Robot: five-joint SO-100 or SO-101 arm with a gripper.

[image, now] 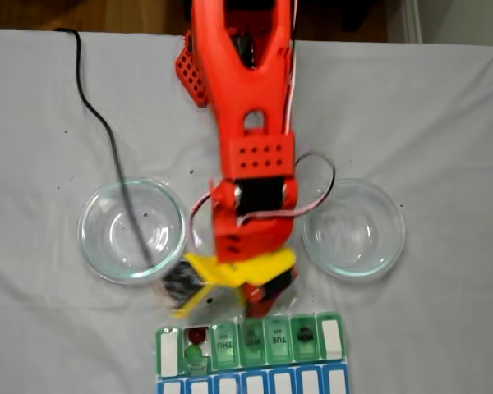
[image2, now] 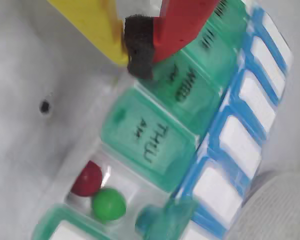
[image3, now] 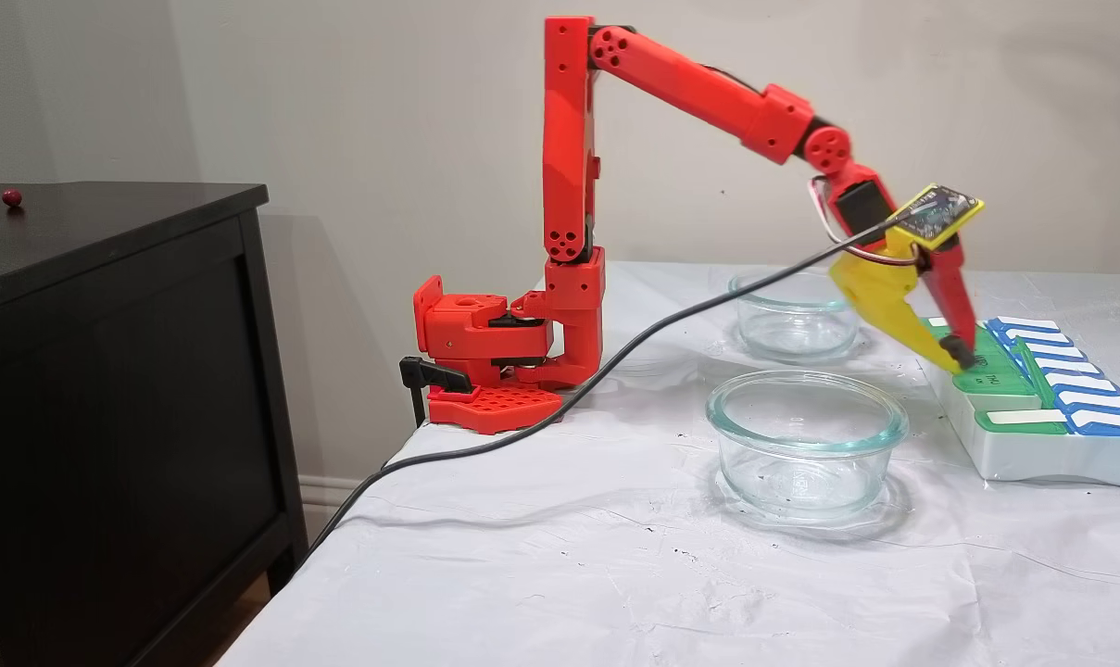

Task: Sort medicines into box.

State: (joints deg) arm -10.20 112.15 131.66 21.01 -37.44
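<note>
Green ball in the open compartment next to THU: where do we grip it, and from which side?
Grip the green ball across its middle, coming straight down from above. It sits low in the open compartment of the box, touching the red ball, with walls close around, so a side approach looks blocked. Probably set one fingertip in the gap away from the red ball. The gripper looks shut.

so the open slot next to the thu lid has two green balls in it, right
Not quite: the open slot beside the THU lid holds one green ball and one dark red ball, not two green. The wrist view shows them side by side.
</note>
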